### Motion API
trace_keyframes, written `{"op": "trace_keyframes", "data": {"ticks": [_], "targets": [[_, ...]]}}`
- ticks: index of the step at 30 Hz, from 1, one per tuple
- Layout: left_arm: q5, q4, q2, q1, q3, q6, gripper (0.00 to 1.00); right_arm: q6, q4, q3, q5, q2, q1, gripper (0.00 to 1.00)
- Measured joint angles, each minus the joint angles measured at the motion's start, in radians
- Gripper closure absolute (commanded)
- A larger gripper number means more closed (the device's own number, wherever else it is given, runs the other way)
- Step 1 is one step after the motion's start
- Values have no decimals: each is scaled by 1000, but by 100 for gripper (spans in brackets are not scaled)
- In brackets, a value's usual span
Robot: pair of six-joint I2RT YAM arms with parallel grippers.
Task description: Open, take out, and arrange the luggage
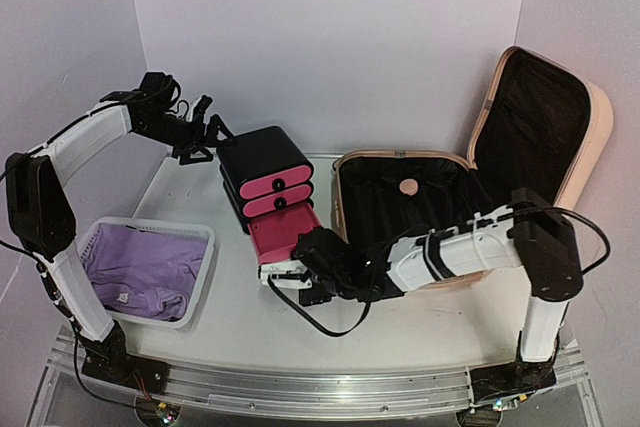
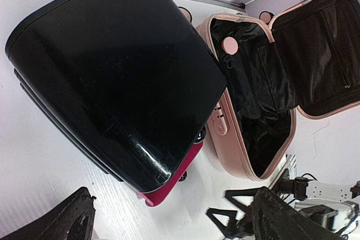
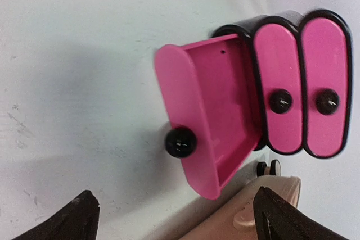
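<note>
1. Released at the right gripper (image 3: pixel 174 217): spread wide with nothing held, poised just in front of the black knob (image 3: pixel 180 141) on the slid-out bottom drawer (image 3: pixel 216 105) of the drawer box (image 1: pixel 265 162).
2. Released too at the left gripper (image 1: pixel 200 132): spread wide, empty, hovering just off the drawer box's far left side, not touching it.
3. Just right of the drawer box: the luggage (image 1: pixel 545 112), lying open on the table (image 1: pixel 250 327), lid propped up on the side away from the drawer box, black lining bare apart from a small round pink piece (image 1: pixel 407 187).
4. Well left of the drawer box: a white basket (image 1: pixel 205 247) holding purple cloth (image 1: pixel 140 272).
5. Likely to handle stiff and bulky: hard, smooth shell, slippery for fingertips, probably light while hollow, not apt to roll while lying flat.
6. Best taken by the thin open rim nearest the drawer box, or by the lid's edge; no pinching the broad shell face.
</note>
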Motion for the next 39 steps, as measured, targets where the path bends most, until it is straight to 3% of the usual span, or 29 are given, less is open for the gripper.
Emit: {"op": "trace_keyframes", "data": {"ticks": [4, 9, 12, 16, 19, 26, 30, 39], "targets": [[2, 2, 6, 0, 0, 0, 2, 98, -81, 20, 25, -111, -14, 2], [2, 8, 14, 0, 0, -1, 2, 359, -268, 233, 74, -135, -112, 2], [2, 10, 14, 0, 0, -1, 2, 602, -430, 378, 62, -129, -270, 2], [3, 16, 14, 0, 0, -1, 2, 900, -632, 549, -3, -74, -582, 2], [4, 16, 14, 0, 0, -1, 2, 1012, -768, 646, -43, 14, -740, 2], [7, 16, 14, 0, 0, -1, 2, 1043, -942, 787, -126, 270, -837, 3], [8, 16, 14, 0, 0, -2, 2, 1000, -979, 842, -145, 373, -832, 16], [8, 16, 15, 0, 0, -4, 2, 947, -951, 940, -135, 473, -832, 28]]}}
